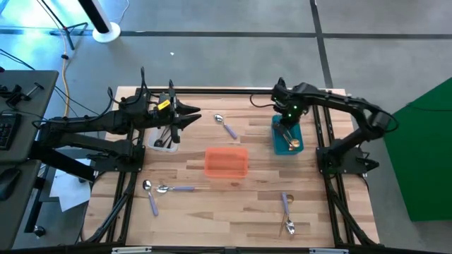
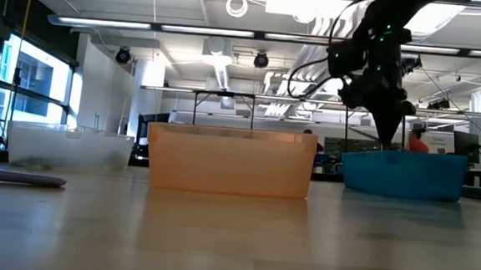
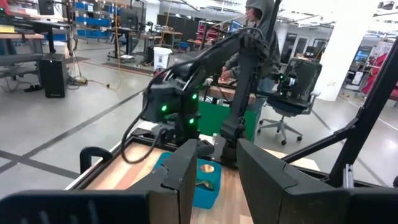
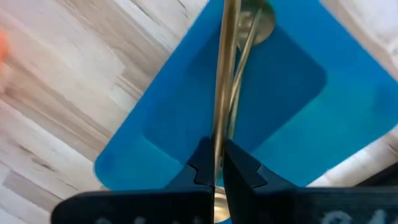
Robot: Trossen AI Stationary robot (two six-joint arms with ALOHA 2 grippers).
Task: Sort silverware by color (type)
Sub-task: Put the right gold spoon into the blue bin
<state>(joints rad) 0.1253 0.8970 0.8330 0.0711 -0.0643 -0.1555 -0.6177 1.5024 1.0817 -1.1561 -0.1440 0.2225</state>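
A: What's at the far left of the table?
B: The left gripper (image 1: pixel 192 117) hovers past the clear bin (image 1: pixel 166 138), its fingers (image 3: pixel 180 180) spread apart with nothing between them. Black spoons (image 1: pixel 167 135) lie in that bin.
A: And in front of it?
B: Two lavender-handled spoons (image 1: pixel 169 188) on the bare wood near the front left, their bowls close together.
A: The middle?
B: One more lavender-handled spoon (image 1: pixel 226 127) lies toward the back, and the orange bin (image 1: pixel 227 162) sits at the centre.
A: To the right of that?
B: A lavender-handled spoon and a gold spoon at the front right, crossing each other.
A: And the right arm?
B: The right gripper (image 4: pixel 216 165) hangs above the teal bin (image 1: pixel 278 144), its fingers pinched tight on the handle of a gold spoon (image 4: pixel 225 74). A second gold spoon (image 4: pixel 255 25) rests on the bin's floor beneath it.
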